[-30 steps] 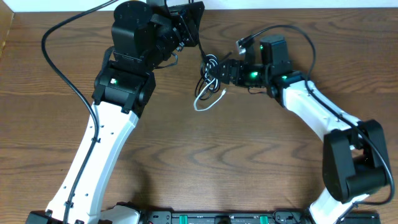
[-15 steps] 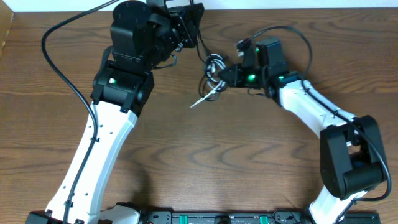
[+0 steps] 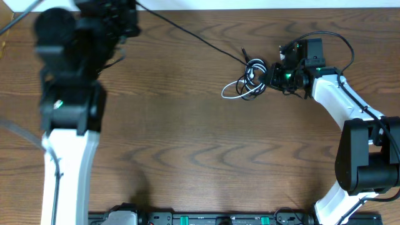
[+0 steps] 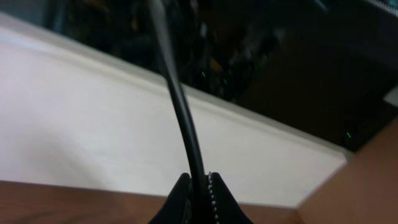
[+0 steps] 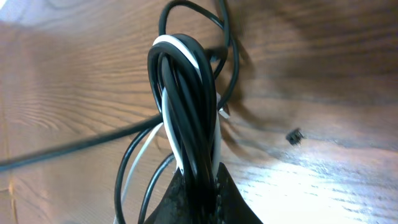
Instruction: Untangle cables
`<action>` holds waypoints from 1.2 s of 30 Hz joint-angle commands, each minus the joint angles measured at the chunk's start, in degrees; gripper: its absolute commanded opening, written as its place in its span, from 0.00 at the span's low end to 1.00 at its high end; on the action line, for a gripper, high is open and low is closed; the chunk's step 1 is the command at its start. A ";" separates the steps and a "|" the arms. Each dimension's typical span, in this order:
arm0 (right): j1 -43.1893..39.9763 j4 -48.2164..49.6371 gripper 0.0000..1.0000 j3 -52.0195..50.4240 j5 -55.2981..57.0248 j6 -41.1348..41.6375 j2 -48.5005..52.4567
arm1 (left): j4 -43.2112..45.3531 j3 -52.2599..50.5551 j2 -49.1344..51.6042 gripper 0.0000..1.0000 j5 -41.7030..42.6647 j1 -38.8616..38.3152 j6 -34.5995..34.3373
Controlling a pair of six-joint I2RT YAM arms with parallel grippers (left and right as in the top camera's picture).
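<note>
Right wrist view: the right gripper [image 5: 199,182] is closed hard on the cable bundle [image 5: 186,93], with no gap visible between the fingers and the cords. The bundle stands out from the fingertips as a tight upright hank of black strands, with the white cable [image 5: 165,99] running through it. Looser black and white loops spill to either side onto the table [image 3: 187,156]. From overhead, this hank lies just beside the right fingers on the side toward the table's middle, its slack loops resting on the wood. The right arm is by far the nearer to the knot. One black cable [image 3: 187,31] leaves the top of the hank and runs in a near-straight line diagonally to the far-left corner. That line is the long axis on which the next move depends. At its far end, the left wrist view shows the left gripper [image 4: 199,186] pinched shut on that same black strand, which rises straight away from the fingertips. The left arm [image 3: 69,94] is blurred overhead, so its exact pose cannot be determined. Assessment: separation is partial. One black strand is drawn out, while the white and remaining black loops are unsorted. Further pulling along the diagonal risks tightening the hank.
</note>
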 commanded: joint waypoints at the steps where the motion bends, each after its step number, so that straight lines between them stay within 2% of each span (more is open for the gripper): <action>1: -0.42 -1.75 0.01 0.24 4.81 -1.73 -0.46 | -1.84 0.94 -3.32 0.08 -1.09 3.37 1.60; 9: -0.57 -4.90 0.01 0.24 11.23 -3.23 -0.46 | -2.80 0.94 -5.51 0.08 -1.01 13.55 1.46; 16: -0.92 -5.57 0.01 0.24 13.68 -5.88 -0.44 | -3.17 1.31 -5.99 0.07 0.22 17.25 1.49; 22: -0.50 -6.29 0.01 0.24 13.00 -6.58 -0.46 | -17.99 1.29 -3.63 0.08 4.02 15.72 2.40; 26: -0.35 -7.39 0.01 0.24 12.81 -8.31 -0.44 | -30.80 1.29 -0.52 0.08 4.15 13.18 9.29; 31: -0.20 -8.17 0.01 0.24 12.76 -8.98 -0.46 | -42.60 1.29 3.85 0.08 3.89 10.16 16.72; 34: 0.35 -8.33 0.01 0.24 12.79 -9.40 -0.46 | -47.80 1.29 6.95 0.17 2.05 8.11 20.15; 36: 0.90 -8.37 0.01 0.24 12.76 -9.68 -0.46 | -50.05 1.29 8.79 0.29 0.44 6.88 22.25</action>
